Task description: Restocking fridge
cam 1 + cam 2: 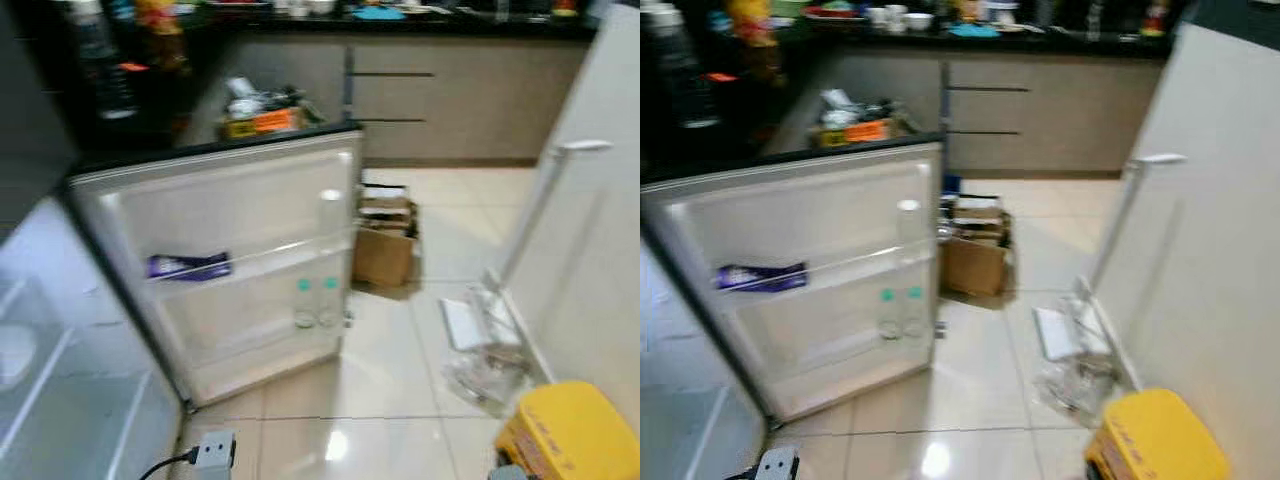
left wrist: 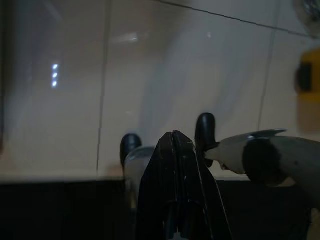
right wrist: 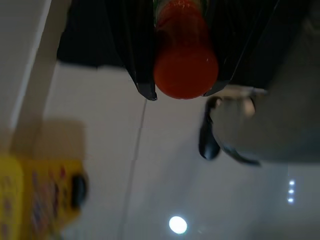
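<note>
Red-capped bottle (image 3: pixel 185 65) sits clenched in my right gripper (image 3: pixel 180 92); my left gripper (image 2: pixel 176 150) hangs closed, empty. I should approach the fridge door (image 1: pixel 240 260) at 11 o'clock, keeping it upright.

Blurred throughout by motion; lit from overhead, with glare spots on the floor tiles (image 1: pixel 335 445) below the fridge door (image 1: pixel 230 260); dim above it.

Eye views look down at open fridge door (image 1: pixel 240 250); wrist views face floor tiles (image 2: pixel 150 75).
</note>
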Robot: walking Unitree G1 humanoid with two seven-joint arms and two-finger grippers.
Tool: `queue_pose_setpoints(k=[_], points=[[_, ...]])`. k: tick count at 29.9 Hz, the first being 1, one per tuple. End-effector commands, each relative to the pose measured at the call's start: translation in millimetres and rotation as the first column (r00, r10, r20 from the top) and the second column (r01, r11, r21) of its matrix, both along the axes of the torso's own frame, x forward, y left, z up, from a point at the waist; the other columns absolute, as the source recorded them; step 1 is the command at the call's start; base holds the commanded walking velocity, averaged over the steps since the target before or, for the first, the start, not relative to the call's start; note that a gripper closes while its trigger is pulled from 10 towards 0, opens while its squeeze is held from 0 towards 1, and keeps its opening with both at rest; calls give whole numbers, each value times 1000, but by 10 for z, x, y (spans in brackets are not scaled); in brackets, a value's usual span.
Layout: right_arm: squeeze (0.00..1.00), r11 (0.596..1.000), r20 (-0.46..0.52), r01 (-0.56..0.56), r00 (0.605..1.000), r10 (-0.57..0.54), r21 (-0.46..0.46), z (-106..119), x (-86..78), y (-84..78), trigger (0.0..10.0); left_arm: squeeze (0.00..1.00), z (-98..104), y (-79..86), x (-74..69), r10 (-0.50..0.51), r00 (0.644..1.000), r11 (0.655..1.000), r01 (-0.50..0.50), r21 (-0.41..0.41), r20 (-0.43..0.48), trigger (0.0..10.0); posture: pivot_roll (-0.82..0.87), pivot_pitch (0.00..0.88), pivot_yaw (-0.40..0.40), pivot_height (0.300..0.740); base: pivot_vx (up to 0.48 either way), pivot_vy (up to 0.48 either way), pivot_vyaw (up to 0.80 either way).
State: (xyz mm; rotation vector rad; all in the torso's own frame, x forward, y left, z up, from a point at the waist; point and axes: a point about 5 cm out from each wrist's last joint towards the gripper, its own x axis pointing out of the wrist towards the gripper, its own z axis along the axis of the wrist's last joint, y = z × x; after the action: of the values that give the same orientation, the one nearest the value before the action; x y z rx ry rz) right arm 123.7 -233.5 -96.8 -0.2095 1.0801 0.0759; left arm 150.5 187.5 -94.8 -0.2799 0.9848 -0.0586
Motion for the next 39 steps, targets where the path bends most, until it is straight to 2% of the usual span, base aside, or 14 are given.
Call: queue_pose_setpoints(k=[1,14,18,23,39], points=[[0,1000,4,9,1000,-9,11,-7,-10,24,10000,0,-19,17,-48,-5,1000,1000,5,11,-21,10000,-65,0,-10,740,0,0,775],[0,1000,-13,9,1000,-9,25,-29,-75,38,10000,0,-22,8,-59,-14,1000,1000,14,9,-19,10000,-68,0,-8,740,0,0,768],[0,1000,-17,10,1000,-10,1,-31,-82,23,10000,0,-20,6,-51,-16,1000,1000,16,9,-17,10000,-68,0,-9,740,0,0,769],[0,999,-9,10,1000,-10,-37,-24,-74,-2,10000,0,-18,3,-48,-13,1000,1000,14,7,-16,10000,-67,0,-9,740,0,0,0],[0,999,-18,-18,1000,17,-47,-31,-88,7,10000,0,-19,-40,-52,-21,1000,999,20,-48,-16,10000,-68,0,-10,740,0,0,0]])
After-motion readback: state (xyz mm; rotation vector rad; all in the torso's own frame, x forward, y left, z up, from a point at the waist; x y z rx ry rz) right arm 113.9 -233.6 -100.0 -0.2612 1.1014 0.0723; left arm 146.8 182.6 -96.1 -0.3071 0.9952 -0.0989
